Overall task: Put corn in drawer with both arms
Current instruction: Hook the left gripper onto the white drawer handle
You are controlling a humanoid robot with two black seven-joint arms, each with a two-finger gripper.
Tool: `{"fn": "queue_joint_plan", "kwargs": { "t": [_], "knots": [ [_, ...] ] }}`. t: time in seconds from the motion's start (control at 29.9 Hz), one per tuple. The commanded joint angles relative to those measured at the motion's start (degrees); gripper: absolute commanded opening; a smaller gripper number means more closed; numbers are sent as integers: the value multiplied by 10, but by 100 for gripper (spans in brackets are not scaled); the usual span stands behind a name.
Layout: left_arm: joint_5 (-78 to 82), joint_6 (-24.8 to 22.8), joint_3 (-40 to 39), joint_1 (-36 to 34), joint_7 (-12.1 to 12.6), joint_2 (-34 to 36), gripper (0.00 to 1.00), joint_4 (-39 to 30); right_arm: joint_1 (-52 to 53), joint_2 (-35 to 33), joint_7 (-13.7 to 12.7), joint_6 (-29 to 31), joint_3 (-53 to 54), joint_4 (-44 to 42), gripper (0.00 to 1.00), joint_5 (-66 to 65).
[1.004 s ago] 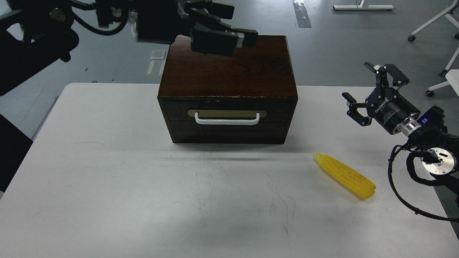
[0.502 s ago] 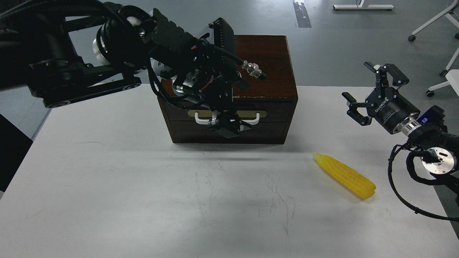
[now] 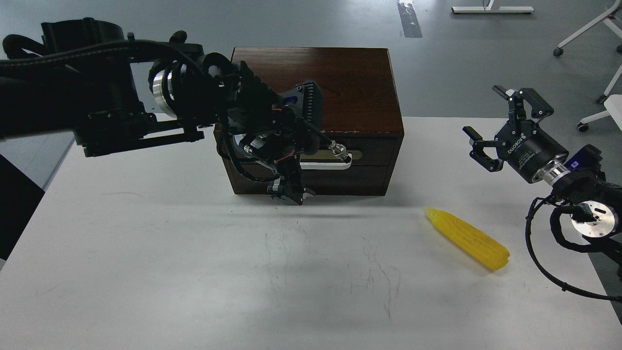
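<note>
My left claw [image 3: 287, 190] hangs low before the closed dark brown wooden drawer [image 3: 311, 160], its fingers too dark to separate. The bright yellow plastic corn [image 3: 466, 237] lies near the white tabletop's [image 3: 146, 253] right edge; my right claw [image 3: 500, 124] hovers spread beyond it.

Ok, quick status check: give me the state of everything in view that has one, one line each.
drawer: shut, front flush with the box.
corn: lying on the table, untouched, pointed end toward the box.
left gripper: in front of the drawer below the handle; open or shut, cannot tell.
right gripper: open, empty, raised beyond the corn.
</note>
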Motion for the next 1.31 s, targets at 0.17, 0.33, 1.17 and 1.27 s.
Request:
{"fn": "queue_joint_plan", "kwargs": {
  "t": [0.17,0.33,1.17,1.27],
  "knots": [
    [1,0,27,1,0,-28,98,27,-3,0,0,0,0,0,100,0],
    [1,0,39,4,0,-35,98,43,-3,-1,0,0,2,-1,100,0],
    [2,0,42,32,0,-66,98,79,-4,-1,0,0,2,-1,100,0],
    [2,0,42,33,0,-70,98,80,-4,-1,0,0,2,-2,100,0]
  ]
}}
